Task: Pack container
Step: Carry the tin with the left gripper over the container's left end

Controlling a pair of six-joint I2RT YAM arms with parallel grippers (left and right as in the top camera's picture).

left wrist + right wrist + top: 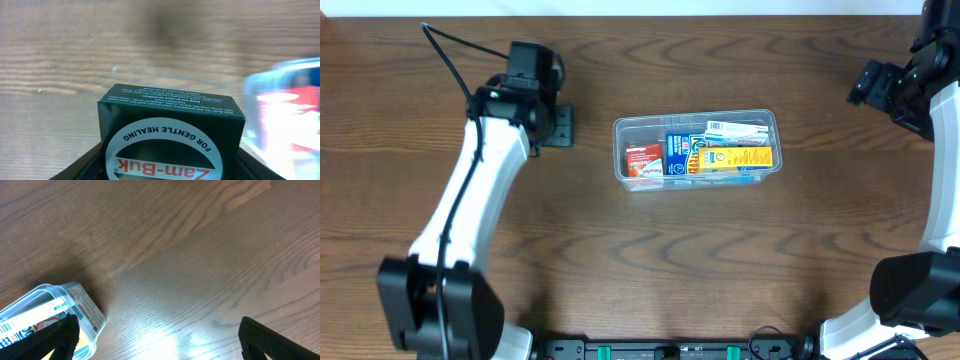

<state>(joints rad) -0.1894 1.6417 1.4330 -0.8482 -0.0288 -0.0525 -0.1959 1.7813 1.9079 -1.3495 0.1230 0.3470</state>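
Observation:
The clear plastic container [695, 122] stands mid-table, holding a red box [643, 160], a blue box [678, 152], a yellow box [735, 157] and a white one [735, 130]. My left gripper [560, 125] is left of it, well above the table, shut on a dark green Zam-Buk box [170, 130] that fills the space between its fingers [85, 167]. The container's edge [287, 100] shows blurred to the right of that box. My right gripper [876, 84] hovers at the far right, open and empty [160, 345], with the container well below and to its left.
Dark wood table [720, 260] all around. The left arm's base [435, 305] stands at the front left and the right arm's base [910, 295] at the front right. A black cable [445, 50] loops over the left arm.

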